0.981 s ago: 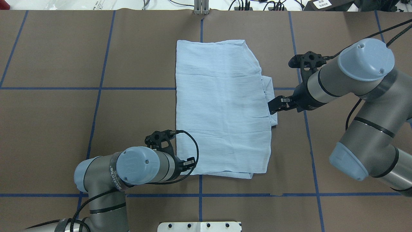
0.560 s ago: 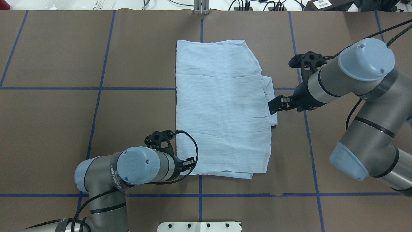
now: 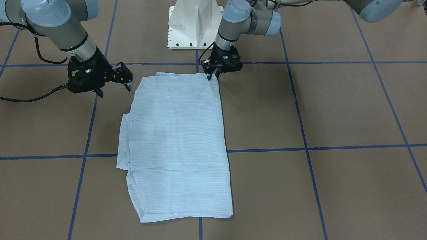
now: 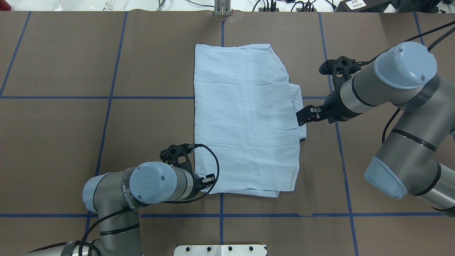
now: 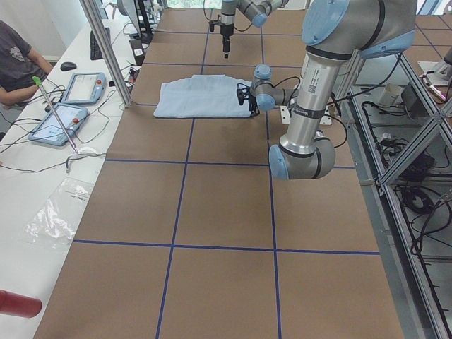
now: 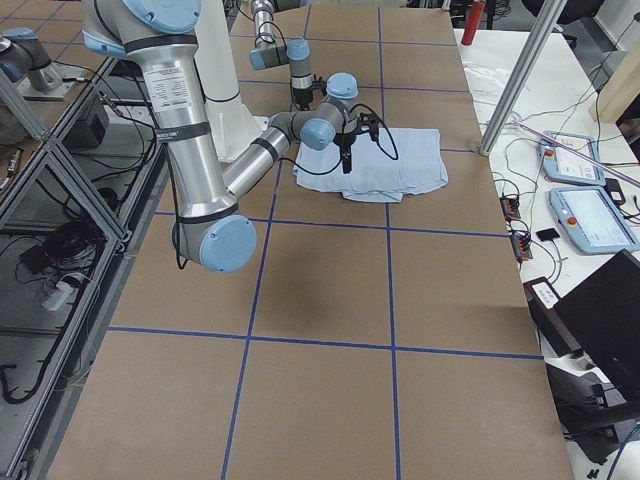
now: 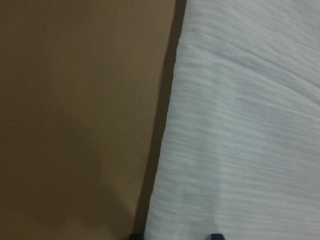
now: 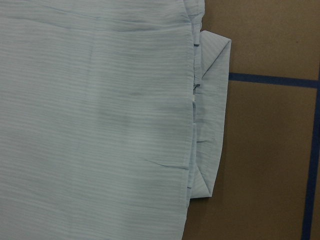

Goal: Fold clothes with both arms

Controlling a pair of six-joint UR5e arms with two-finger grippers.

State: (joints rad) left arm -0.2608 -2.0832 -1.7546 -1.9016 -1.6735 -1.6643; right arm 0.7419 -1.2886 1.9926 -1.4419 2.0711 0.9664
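Observation:
The clothes are one pale-blue striped shirt (image 4: 245, 117) lying folded into a flat rectangle at the table's middle (image 3: 176, 143), with a folded layer sticking out along its right edge (image 8: 212, 125). My left gripper (image 4: 210, 180) is down at the shirt's near-left corner (image 3: 213, 77). The left wrist view shows two fingertips apart at the bottom, straddling the shirt's edge (image 7: 240, 125). My right gripper (image 4: 301, 119) hovers open beside the shirt's right edge (image 3: 114, 87), holding nothing.
The white pedestal base (image 3: 195, 23) stands at the robot's side of the table. Blue tape lines (image 4: 110, 97) grid the brown tabletop. A side bench with tablets (image 5: 81, 88), a metal post (image 5: 106, 49) and a seated person (image 5: 14, 56) lies beyond the far edge.

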